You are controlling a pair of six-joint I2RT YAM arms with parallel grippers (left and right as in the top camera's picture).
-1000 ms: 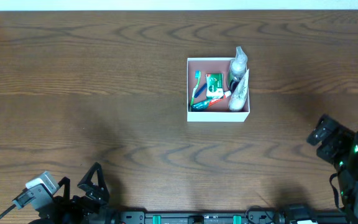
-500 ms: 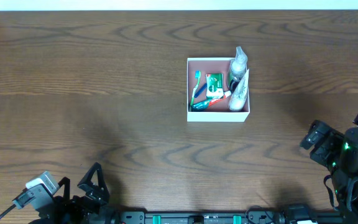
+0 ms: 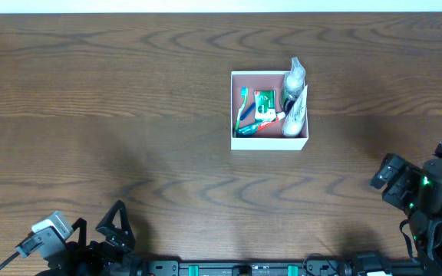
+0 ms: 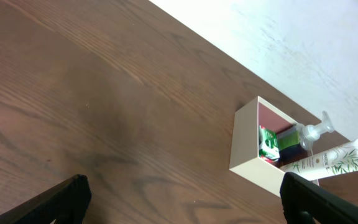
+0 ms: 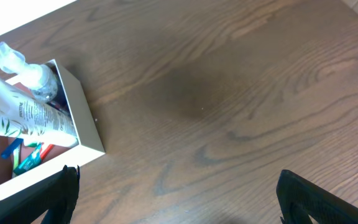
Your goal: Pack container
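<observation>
Overhead shows container [image 3: 269, 143] holding toothbrush [image 3: 242, 106], soap box [image 3: 264, 101], tube [image 3: 295, 115], bottle [image 3: 293, 80].

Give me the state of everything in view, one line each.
container: lidless, packed.
toothbrushes: lying inside container.
green soap box: lying flat inside.
white tube: leaning on right wall.
pump bottle: in back right corner.
left gripper: open, empty.
right gripper: open, empty.

The bench [image 3: 129, 115] is a broad top of dark brown wood, with a long wavy grain running across it. A pale strip [image 3: 221, 5] borders its far edge. One thing rests directly on the wood: the container [image 3: 270, 143], a square white box. It stands flat, a little right of centre and nearer the far edge, squared to the bench's sides.
</observation>
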